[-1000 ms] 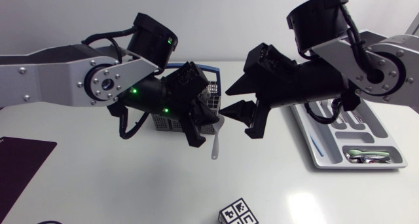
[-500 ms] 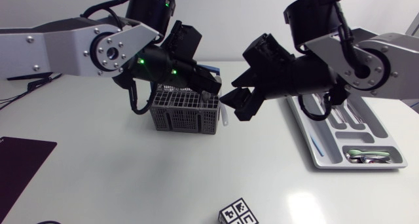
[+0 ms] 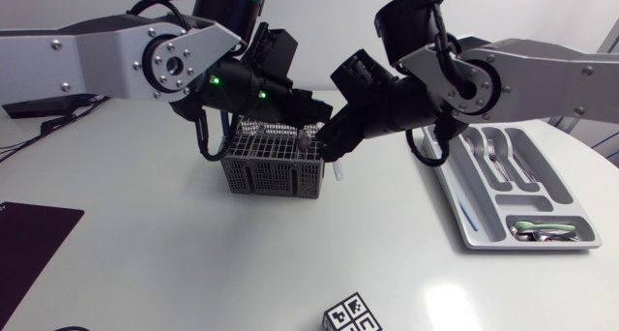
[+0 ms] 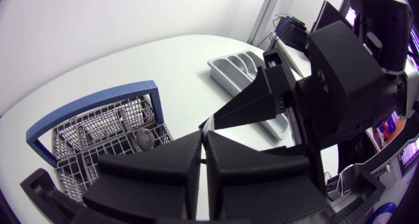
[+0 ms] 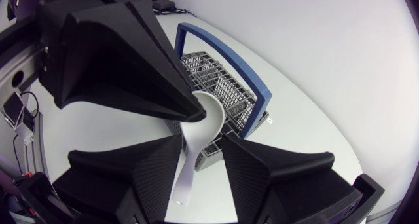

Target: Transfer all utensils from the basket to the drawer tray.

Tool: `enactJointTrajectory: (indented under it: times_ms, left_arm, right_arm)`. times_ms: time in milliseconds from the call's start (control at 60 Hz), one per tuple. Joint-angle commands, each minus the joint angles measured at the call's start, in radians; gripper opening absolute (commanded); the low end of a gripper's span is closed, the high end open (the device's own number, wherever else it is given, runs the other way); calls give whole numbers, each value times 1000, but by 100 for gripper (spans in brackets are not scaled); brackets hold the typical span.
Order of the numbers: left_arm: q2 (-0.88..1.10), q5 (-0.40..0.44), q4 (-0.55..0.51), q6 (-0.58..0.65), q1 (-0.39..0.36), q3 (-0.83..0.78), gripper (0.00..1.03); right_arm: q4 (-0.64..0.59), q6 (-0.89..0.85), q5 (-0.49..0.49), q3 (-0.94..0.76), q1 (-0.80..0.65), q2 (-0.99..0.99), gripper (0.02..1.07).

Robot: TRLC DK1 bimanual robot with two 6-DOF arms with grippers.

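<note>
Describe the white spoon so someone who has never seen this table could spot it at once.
Find the central grey wire basket with the blue handle; beside it, two black grippers meet. The spoon hangs bowl pinched in the left gripper, handle between the open fingers of the right gripper. Unlike the other utensils, it is white and held in the air.

Head cam overhead, wrist cams share basket [image 3: 261,174]

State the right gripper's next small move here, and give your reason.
Probably close the right gripper on the white spoon. Its handle lies between the open fingers, apparently untouched, while the left gripper seems to pinch the bowl end above the basket.
</note>
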Motion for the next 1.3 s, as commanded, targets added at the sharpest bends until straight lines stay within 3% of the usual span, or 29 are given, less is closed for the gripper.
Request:
enactJointTrajectory:
  times_ms: [0, 150, 450, 567, 617, 733, 900, 1283]
  left_arm:
    - [0, -1, -9, -22, 8, 26, 3]
    - [-5, -1, -8, -24, 11, 26, 3]
    - [-30, -1, -3, -17, 11, 19, 4]
    - [-45, 0, -2, -8, 7, 17, 28]
    - [-53, 0, 0, -7, 0, 16, 55]
    - [-79, 0, 3, 15, -15, 9, 84]
    - [-142, 0, 52, 32, -12, -20, 95]
    - [-178, -6, 61, 76, 50, -34, 96]
  right_arm:
    - [4, 26, 7, 24, 9, 28, 36]
    - [-9, 26, 5, 33, 9, 45, 10]
    - [-26, 17, 1, 30, 9, 48, 8]
    - [-34, 3, -8, 21, 9, 43, 8]
    - [-37, -6, -13, 15, 9, 39, 8]
    - [-51, -40, -22, -2, 2, 29, 8]
    - [-83, -118, -67, -49, -39, 3, 8]
    - [-195, -462, -176, -230, -330, -147, 8]
